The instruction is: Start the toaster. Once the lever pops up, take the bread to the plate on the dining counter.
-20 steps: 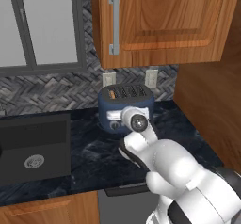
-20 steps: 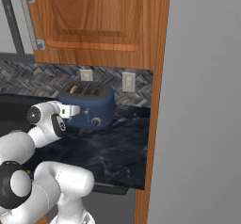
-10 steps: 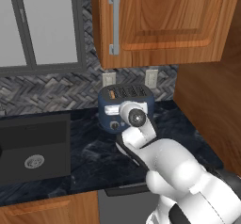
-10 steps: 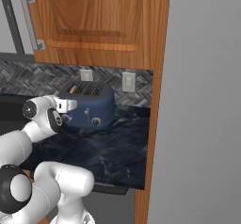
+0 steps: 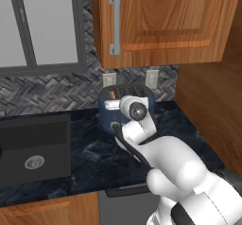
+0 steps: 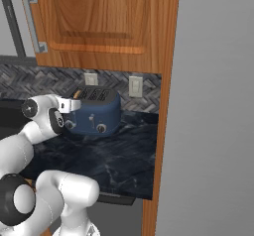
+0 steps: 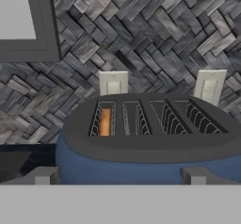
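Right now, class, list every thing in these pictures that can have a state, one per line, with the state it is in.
toaster: upright on the black worktop, against the wall.
bread: sunk in the leftmost slot in the hand view, only its top showing.
other three slots: empty.
claw: open, level with the toaster's front, holding nothing.
upper cabinet door: shut.
sink: holds no dishes.

Flat, even rendered light; soft shadow beneath the wall cabinet [image 5: 160, 21]; hand view slightly soft, pixelated.
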You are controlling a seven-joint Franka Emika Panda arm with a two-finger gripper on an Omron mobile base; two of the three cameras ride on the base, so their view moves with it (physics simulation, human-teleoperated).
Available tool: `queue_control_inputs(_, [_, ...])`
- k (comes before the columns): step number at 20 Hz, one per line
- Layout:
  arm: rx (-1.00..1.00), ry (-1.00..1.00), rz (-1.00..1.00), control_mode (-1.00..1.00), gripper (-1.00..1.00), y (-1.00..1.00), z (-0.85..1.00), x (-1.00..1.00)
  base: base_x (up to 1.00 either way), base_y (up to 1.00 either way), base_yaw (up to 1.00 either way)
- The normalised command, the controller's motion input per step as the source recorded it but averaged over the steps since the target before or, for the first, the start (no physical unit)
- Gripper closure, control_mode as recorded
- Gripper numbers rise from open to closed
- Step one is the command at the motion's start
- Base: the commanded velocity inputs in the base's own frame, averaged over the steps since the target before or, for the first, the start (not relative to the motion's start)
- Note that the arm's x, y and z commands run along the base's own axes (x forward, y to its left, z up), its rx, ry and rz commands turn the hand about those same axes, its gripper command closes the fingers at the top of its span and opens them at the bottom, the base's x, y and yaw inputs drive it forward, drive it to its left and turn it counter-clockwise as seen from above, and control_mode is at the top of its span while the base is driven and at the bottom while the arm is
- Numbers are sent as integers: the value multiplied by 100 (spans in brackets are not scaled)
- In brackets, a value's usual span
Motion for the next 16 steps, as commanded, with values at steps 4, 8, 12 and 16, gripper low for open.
queue_control_inputs(4, [0, 0, 0, -100, -100, 0, 13, 13, 0, 0, 0])
queue_control_inputs(8, [0, 0, 0, -100, -100, 0, 7, 19, 0, 0, 0])
queue_control_inputs(12, [0, 0, 0, -100, -100, 0, 1, 22, 0, 0, 0])
queue_control_inputs(16, [0, 0, 0, -100, -100, 0, 0, 23, 0, 0, 0])
